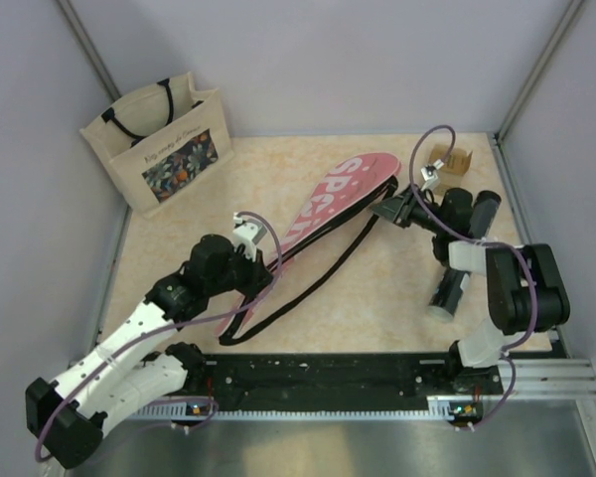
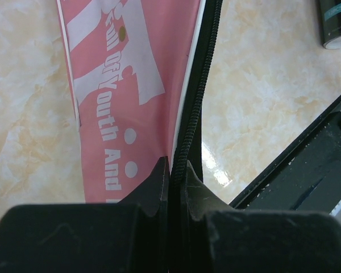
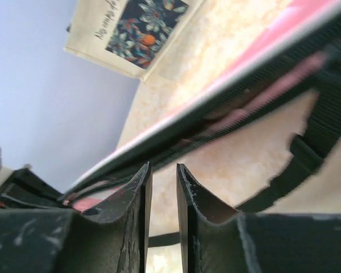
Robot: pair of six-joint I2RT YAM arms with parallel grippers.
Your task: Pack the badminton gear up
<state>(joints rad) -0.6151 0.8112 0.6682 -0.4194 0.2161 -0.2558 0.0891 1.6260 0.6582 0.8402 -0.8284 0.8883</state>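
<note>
Pink cover is held tilted above the table, running diagonally from upper right of centre down to lower left in the top view. Its narrow lower end shows below the left gripper. The black strap trails beside it in a loose loop toward the bottom.

Left gripper: fingers pressed together on the cover's black zipper edge, no gap showing.

Right gripper: at the cover's upper right edge. In its wrist view the jaws stand a narrow slit apart, nothing seen between them. The cover's edge above the tips is blurred. A pink strip shows inside the seam, too soft to identify.

Dark tube lies at right, partly covered by the right arm.

Tote bag stands upper left; small cardboard box upper right.
</note>
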